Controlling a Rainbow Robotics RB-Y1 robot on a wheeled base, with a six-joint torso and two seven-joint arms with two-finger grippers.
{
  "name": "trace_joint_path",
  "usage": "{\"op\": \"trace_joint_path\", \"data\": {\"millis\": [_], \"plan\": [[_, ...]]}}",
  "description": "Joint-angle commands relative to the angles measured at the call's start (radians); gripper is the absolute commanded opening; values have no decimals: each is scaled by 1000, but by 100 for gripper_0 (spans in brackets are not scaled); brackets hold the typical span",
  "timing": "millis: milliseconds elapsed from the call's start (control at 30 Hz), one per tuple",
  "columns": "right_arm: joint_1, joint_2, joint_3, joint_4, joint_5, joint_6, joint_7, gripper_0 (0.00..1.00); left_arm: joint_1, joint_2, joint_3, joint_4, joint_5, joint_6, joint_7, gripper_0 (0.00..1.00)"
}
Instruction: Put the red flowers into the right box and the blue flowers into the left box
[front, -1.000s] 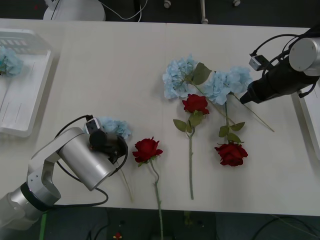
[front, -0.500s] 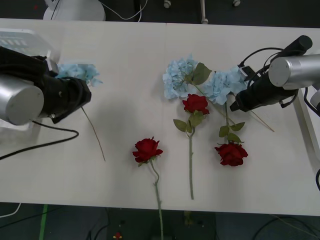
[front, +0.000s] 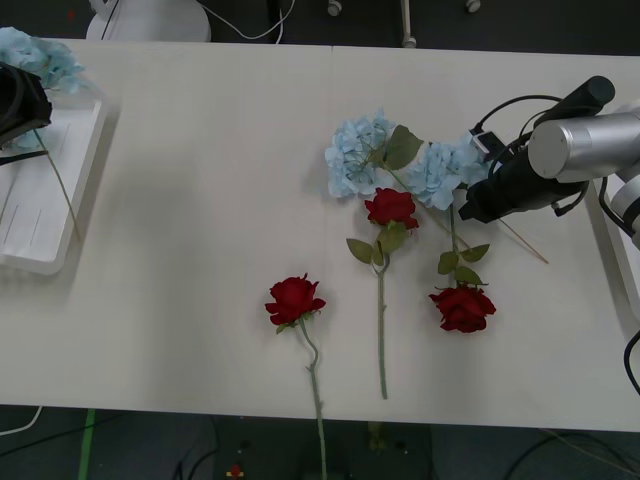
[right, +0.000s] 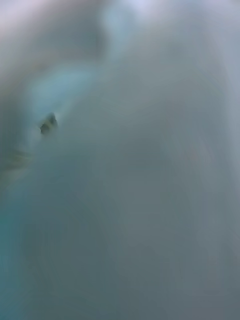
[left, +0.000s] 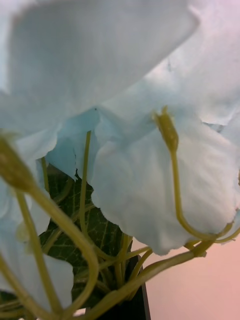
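Blue flowers (front: 40, 60) hang pinched in the left claw (front: 15, 100) above the left box (front: 45, 200) so the stem can drop in, while the right claw (front: 478, 205), whose spread I cannot tell, nears another blue cluster (front: 450, 168) on the tabletop (front: 200, 200).

three red flowers (front: 391, 207), apparently four blue flowers (front: 355, 155), one left box (front: 30, 200)
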Motion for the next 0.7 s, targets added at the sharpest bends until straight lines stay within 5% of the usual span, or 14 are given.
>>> {"op": "trace_joint_path", "data": {"millis": [33, 133, 200, 300, 700], "plan": [[-52, 22, 21, 2, 15, -15, 33, 61, -101, 98, 64, 146, -50, -76, -68, 0], [-52, 22, 23, 2, 18, -15, 36, 39, -125, 123, 70, 226, -99, -117, -128, 0], [-52, 22, 21, 2, 21, -15, 37, 16, -142, 141, 70, 289, -142, -157, -152, 0], [-52, 22, 23, 2, 26, -18, 37, 0, -162, 167, 75, 364, -189, -211, -160, 0], [-73, -14, 0, 2, 6, 3, 51, 0, -173, 240, 84, 566, -266, -406, -198, 0]]}}
